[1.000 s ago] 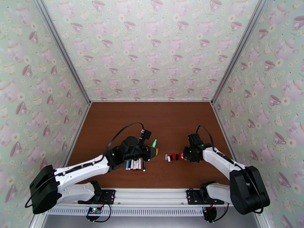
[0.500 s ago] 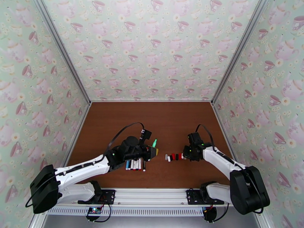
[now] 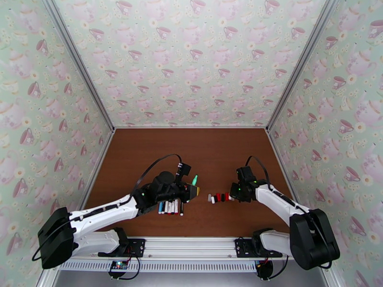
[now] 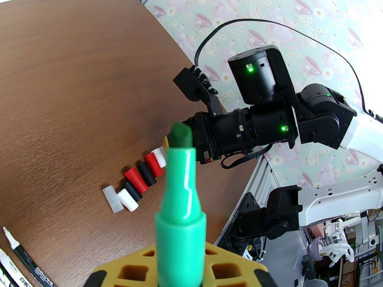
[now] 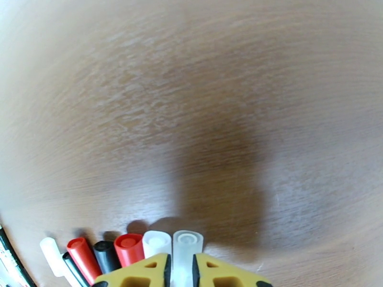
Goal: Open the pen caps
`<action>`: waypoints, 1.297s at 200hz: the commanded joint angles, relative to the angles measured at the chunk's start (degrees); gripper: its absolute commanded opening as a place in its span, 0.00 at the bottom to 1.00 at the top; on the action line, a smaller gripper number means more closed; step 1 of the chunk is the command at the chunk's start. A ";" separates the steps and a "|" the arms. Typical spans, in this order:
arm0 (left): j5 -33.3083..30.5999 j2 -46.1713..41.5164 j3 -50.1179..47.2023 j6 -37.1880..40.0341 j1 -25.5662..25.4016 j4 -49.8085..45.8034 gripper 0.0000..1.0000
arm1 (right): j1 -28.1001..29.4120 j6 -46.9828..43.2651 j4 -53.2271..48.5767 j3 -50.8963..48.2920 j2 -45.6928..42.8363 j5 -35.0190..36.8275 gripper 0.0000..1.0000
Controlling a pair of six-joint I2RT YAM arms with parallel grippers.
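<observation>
My left gripper (image 3: 193, 190) is shut on the green pen (image 3: 195, 180), which stands up out of the yellow fingers with its bare tip (image 4: 181, 134) uncapped. Several pen caps (image 3: 218, 197) in red, black and white lie in a short row on the brown table. My right gripper (image 3: 232, 196) is low at the row's right end. In the right wrist view its fingertips (image 5: 143, 271) pinch a translucent white cap (image 5: 187, 242) next to the other caps (image 5: 105, 254). Several uncapped pens (image 3: 170, 207) lie side by side under the left wrist.
The row of caps (image 4: 139, 180) sits between the two grippers, with the right arm (image 4: 258, 125) close behind it. Pen tips (image 4: 19, 257) lie at the near left. Open brown tabletop (image 3: 191, 149) stretches to the papered back wall.
The right gripper has shifted very slightly at the end of the cap row. The left arm and the green pen have stayed put.
</observation>
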 commanded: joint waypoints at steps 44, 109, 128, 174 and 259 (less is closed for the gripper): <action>-1.94 -0.18 0.51 0.30 -0.55 -1.55 0.11 | -0.16 0.32 0.54 0.94 -6.54 -4.47 0.28; -5.32 -0.63 0.85 0.44 -1.24 -5.54 0.12 | 0.99 -0.62 1.44 5.18 -14.07 -17.12 0.45; -8.74 -0.89 1.34 0.10 -1.74 -9.07 0.12 | 2.18 -1.04 0.48 6.88 -15.66 -21.06 0.52; -16.99 -1.25 1.32 -3.54 -3.84 -15.22 0.12 | 2.92 -0.79 -3.41 9.68 -19.43 -29.96 0.82; -28.47 6.23 6.71 -12.60 -9.03 -21.50 0.13 | 3.18 -7.54 -22.70 18.41 -26.64 -30.64 1.00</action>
